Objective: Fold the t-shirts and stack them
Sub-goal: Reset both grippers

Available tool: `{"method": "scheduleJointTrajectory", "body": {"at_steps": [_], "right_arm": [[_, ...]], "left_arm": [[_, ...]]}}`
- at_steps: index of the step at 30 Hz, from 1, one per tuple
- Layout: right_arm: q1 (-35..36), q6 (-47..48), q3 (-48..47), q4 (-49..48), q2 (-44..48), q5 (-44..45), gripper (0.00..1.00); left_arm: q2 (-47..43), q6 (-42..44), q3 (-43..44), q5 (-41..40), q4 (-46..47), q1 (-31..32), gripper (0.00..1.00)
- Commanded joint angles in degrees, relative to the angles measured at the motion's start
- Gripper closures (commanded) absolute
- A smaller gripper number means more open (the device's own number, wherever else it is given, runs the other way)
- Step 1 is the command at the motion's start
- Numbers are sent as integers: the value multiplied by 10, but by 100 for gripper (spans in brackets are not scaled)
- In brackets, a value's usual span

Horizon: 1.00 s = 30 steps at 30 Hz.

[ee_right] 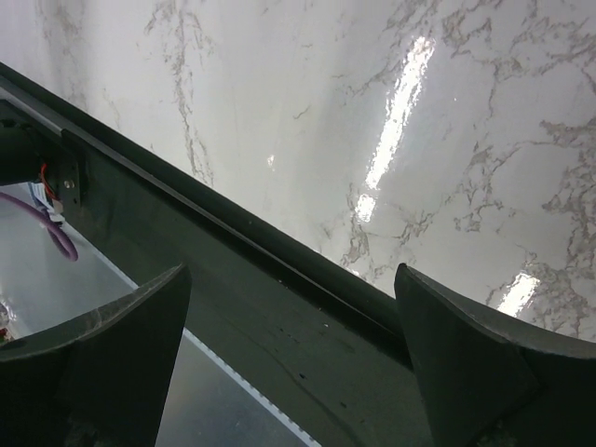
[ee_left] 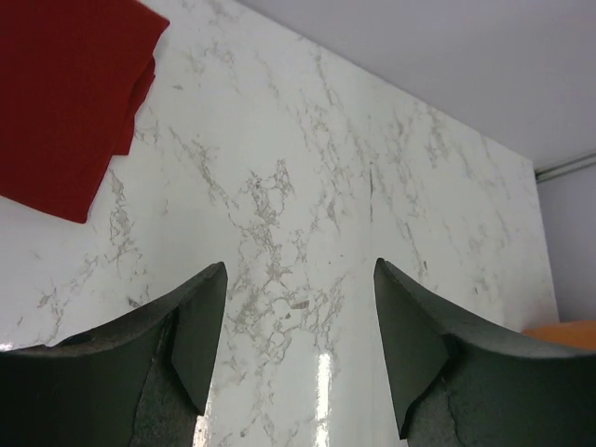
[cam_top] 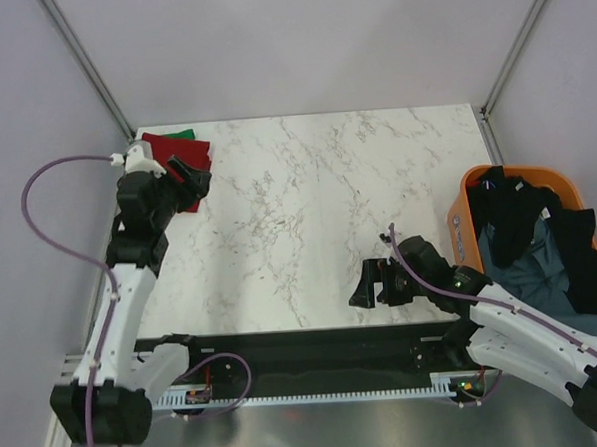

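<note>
L end effector (ee_left: 300, 279) is hovering just beside the folded red shirt (cam_top: 166, 148), jaws apart, empty. Red is lying on green shirt (cam_top: 182, 134), far-left tabletop (cam_top: 326, 182). R end effector (cam_top: 370, 285) is gaping wide, empty. Black/grey-blue shirts (cam_top: 530, 236) are sitting in basket (cam_top: 466, 205). Judging them soft, light, floppy, so prob. pinching at a hem or shoulder.

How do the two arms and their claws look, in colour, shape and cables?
The left arm and the right arm have white shells with black joints. A purple cable runs along each. The left claw and the right claw each have two matt black, wedge-shaped fingers.
</note>
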<state>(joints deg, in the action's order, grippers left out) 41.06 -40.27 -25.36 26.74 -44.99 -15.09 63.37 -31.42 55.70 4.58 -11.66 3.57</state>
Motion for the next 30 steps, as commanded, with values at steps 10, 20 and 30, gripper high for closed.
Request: {"method": "scheduleJointTrajectory", "body": {"at_steps": [10,20,30], "right_arm": [[3,-21,-118,63,3,30,2],[3,-57,-144,144,53,72,2],[3,-75,-152,162,63,98,2]], "left_arm": [[-385,46,-133,16,-208,-1,27],[-446,49,-159,31,-235,23,24],[-445,57,-155,59,-241,44,0]]}}
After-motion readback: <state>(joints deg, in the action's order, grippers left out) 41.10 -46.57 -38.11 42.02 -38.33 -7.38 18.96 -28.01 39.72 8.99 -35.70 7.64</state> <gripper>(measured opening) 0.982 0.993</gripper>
